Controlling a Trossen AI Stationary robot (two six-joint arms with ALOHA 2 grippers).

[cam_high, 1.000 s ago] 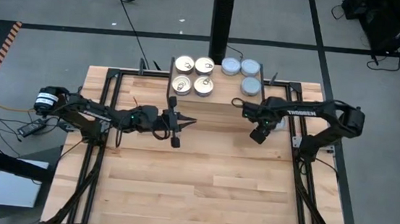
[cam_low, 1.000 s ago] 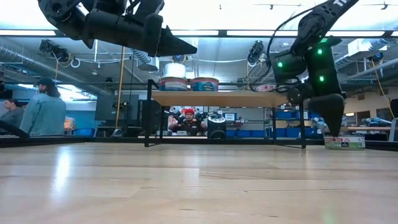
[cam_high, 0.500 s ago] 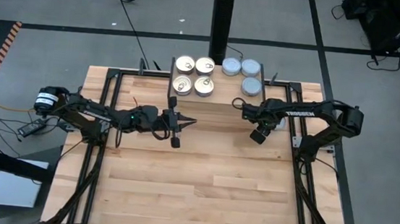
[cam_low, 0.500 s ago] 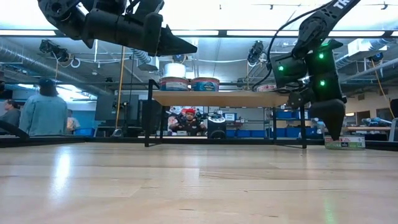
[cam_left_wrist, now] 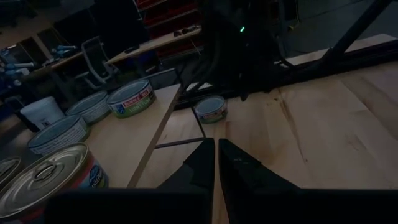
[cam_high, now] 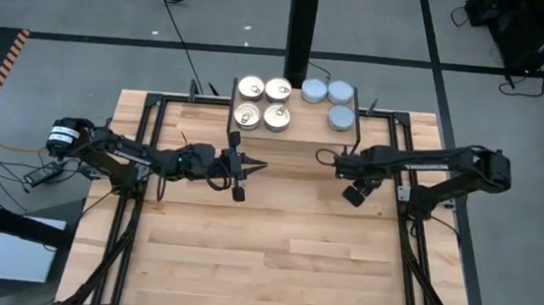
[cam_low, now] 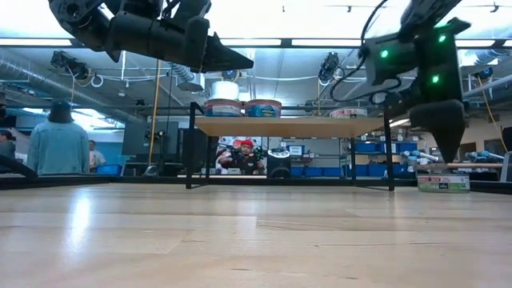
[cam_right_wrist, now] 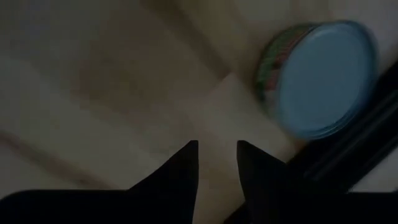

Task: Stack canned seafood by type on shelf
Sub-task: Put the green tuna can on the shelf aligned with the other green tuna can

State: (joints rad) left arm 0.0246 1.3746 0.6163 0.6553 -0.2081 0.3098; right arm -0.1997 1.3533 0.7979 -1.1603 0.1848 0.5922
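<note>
The shelf (cam_high: 310, 124) stands at the table's far edge. On its left part sit several gold-lidded tins (cam_high: 262, 103), and on its right part three blue-grey-lidded tins (cam_high: 328, 96). One more blue-grey-lidded tin (cam_right_wrist: 323, 78) rests flat on the tabletop by the right edge (cam_low: 442, 182). My right gripper (cam_right_wrist: 215, 149) points down beside and above this tin, slightly open, with nothing between its fingers. My left gripper (cam_high: 261, 164) hovers level over the table's middle, shut and empty, pointing toward the right.
A black metal frame (cam_high: 145, 141) runs along the table's left, right and far edges. A black column (cam_high: 303, 27) stands behind the shelf. The wooden tabletop (cam_high: 263, 251) lies bare toward the near edge. People (cam_low: 56, 144) show in the room beyond.
My right gripper has risen and swung a little toward the table's near and right edges, rolling slightly. The tin on the tabletop has stayed where it was.
</note>
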